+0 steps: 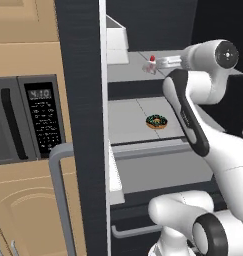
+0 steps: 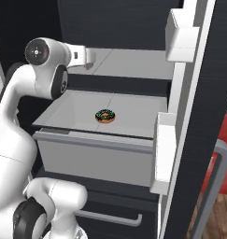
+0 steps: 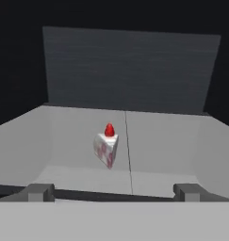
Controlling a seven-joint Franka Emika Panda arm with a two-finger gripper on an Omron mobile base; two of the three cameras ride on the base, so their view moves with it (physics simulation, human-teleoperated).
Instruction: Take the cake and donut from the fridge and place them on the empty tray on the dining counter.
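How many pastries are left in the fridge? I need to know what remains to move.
2. The cake stands on the upper shelf, ahead of the open pincer. The donut lies on the shelf below. Others may be hidden.

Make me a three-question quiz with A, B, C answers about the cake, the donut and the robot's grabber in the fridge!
1. Where is the donut?
A. on the fridge shelf below the cake
B. on the same shelf as the cake
C. in the door bin

2. What colour is the topping on the cake?
A. green
B. red
C. blue

3. How is the gripper?
A. shut on the cake
B. shut on the donut
C. open, holding nothing

Answers:
1 A, the left base view shows the cake one shelf higher.
2 B, the hand view shows a red dot on top.
3 C, its fingertips stand wide apart, the cake farther back.
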